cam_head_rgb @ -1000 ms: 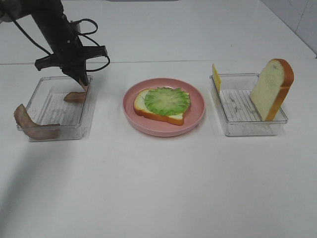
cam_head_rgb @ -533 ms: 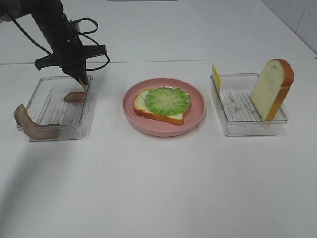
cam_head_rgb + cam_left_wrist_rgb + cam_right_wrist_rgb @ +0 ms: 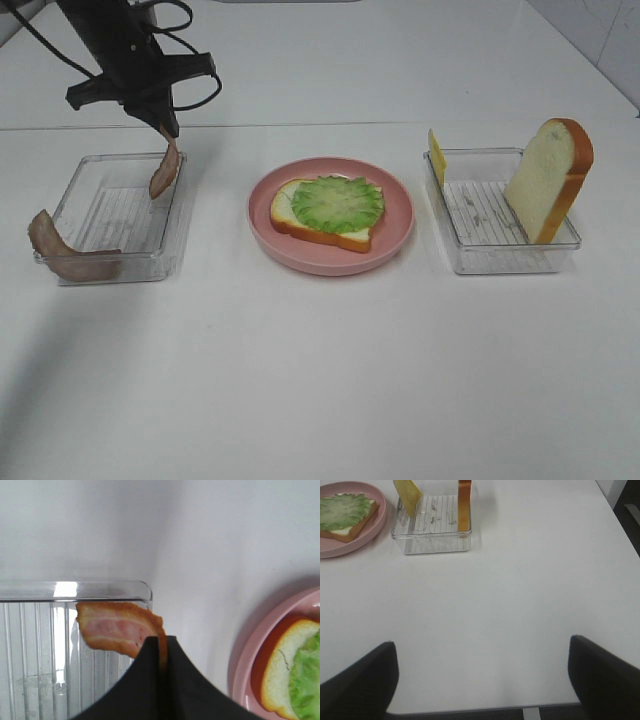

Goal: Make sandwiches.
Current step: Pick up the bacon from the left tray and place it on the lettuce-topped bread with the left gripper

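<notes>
Mid-table, on a round pink plate (image 3: 400,225): open sandwich (image 3: 330,212) of white, orange-crusted bread under green lettuce. Left of it, above a clear ribbed plastic tray (image 3: 70,190): black left gripper (image 3: 165,128) pinching a dangling brown bacon strip (image 3: 165,172) (tip over the tray's corner). Over white table (image 3: 520,580): right gripper (image 3: 482,675) spread wide, empty.

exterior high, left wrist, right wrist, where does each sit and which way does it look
Exterior high: mounted high, looking down on the table; shows the left arm, its left gripper holding a bacon strip above the left tray.
Left wrist: on the left arm, looking down past the shut fingers at that strip and the tray.
Right wrist: on the right arm, looking across the table to the right tray; right gripper open.
Shared: all three show the pink plate.
</notes>
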You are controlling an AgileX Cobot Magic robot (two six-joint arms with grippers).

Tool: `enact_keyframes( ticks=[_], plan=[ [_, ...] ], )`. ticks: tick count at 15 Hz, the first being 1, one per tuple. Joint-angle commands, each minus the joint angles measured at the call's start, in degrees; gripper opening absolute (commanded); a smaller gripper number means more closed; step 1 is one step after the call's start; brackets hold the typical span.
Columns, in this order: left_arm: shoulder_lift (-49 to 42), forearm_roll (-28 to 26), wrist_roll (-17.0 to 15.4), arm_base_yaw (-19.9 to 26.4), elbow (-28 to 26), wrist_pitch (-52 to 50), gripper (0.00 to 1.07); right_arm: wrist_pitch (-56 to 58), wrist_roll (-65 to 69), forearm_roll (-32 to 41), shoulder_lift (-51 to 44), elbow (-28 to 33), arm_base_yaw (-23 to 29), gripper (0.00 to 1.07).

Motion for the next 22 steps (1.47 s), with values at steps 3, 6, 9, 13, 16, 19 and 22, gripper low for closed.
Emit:
enact_keyframes(
  ticks=[3, 6, 9, 13, 16, 19, 22],
  plan=[
    [-5.8, -3.8, -0.3, -0.3, -0.5, 5.3, 0.00, -0.1, -0.3, 0.1, -1.7, 0.0, -0.2, 0.90],
    [-6.9, -10.1, 0.3, -0.3, -0.8, 5.3, 0.00, -0.1, -0.3, 0.1, -1.7, 0.0, -0.2, 0.90],
    [-6.6, -15.7, 2.3, -3.2, -0.8, 3.7, 0.00, -0.1, -0.3, 0.1, -1.7, 0.0, -0.2, 0.90],
    [-6.6, -18.4, 2.6, -9.0, -0.8, -2.9, 0.00, -0.1, -0.3, 0.1, -1.7, 0.0, -0.2, 0.90],
    [-6.0, -24.1, 4.8, -12.4, -0.8, -7.4, 0.00, -0.1, -0.3, 0.1, -1.7, 0.0, -0.2, 0.90],
    [-4.2, -29.3, 6.1, -15.4, -0.8, -10.2, 0.00, -0.1, -0.3, 0.1, -1.7, 0.0, -0.2, 0.90],
    [-2.0, -34.4, 7.7, -16.7, -0.8, -11.0, 0.00, -0.1, -0.3, 0.1, -1.7, 0.0, -0.2, 0.90]
  ],
)
